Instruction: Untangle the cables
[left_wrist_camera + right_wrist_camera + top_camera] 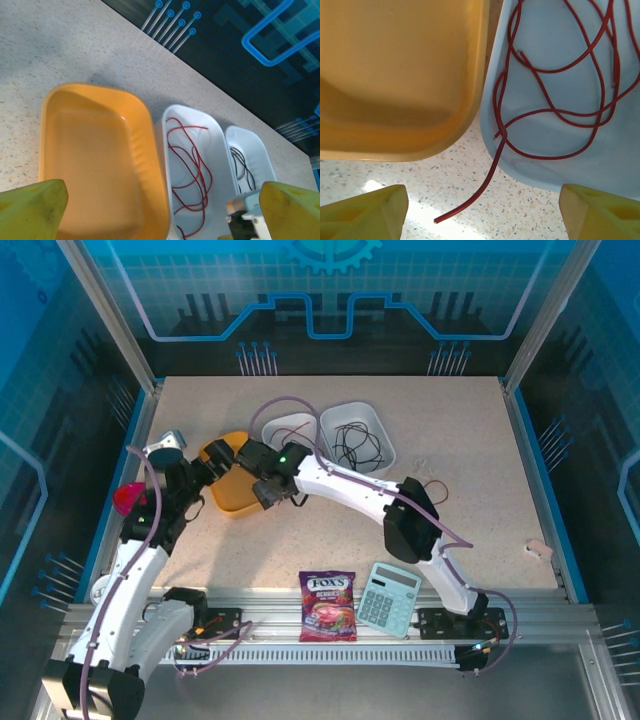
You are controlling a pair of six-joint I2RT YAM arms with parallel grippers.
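A red cable lies in loose loops in a white tray; one end hangs over the rim onto the speckled table. My right gripper hovers over that loose end, open, its yellow fingers wide apart and touching nothing. My left gripper is open above the empty orange tray, beside the red cable in its tray. Black cables sit in the second white tray. A pale cable and a small red loop lie on the table to the right.
A candy bag and a calculator lie at the near edge. A red object and a silver roll sit at the left edge, a small pink item at the right. The right arm crosses the middle.
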